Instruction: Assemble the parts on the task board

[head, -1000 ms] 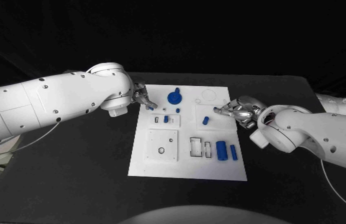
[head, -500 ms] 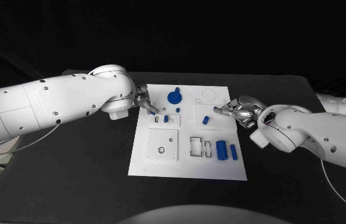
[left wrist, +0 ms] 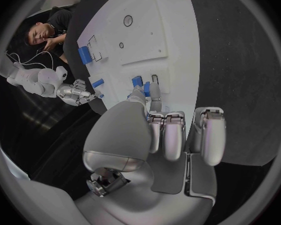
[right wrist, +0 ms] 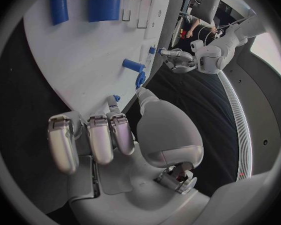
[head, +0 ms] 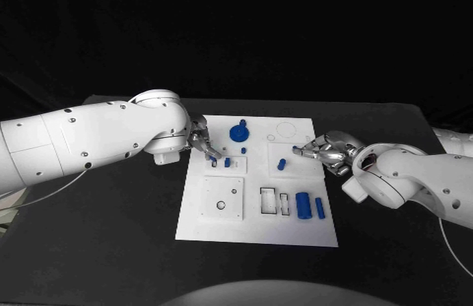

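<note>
Task board (head: 258, 217), white, lies mid-table on the black table (head: 118, 251), long side running away from the robot. Blue parts on it: a round knobbed part (head: 238, 131) at the far end; a small peg (head: 227, 162) standing in a raised plate left of centre; a short peg (head: 281, 163) standing upright right of centre; a thick cylinder (head: 303, 205) and a thin rod (head: 319, 208) side by side near the right edge, close end. Left hand (head: 205, 145) sits over the board's left side, fingertips just beside the small peg; left wrist view shows thumb and a finger pinching a small blue piece (left wrist: 147, 89) over a slot. Right hand (head: 321, 150) hangs at the board's right edge near the short peg, fingers curled in; cannot tell whether anything is between them.
</note>
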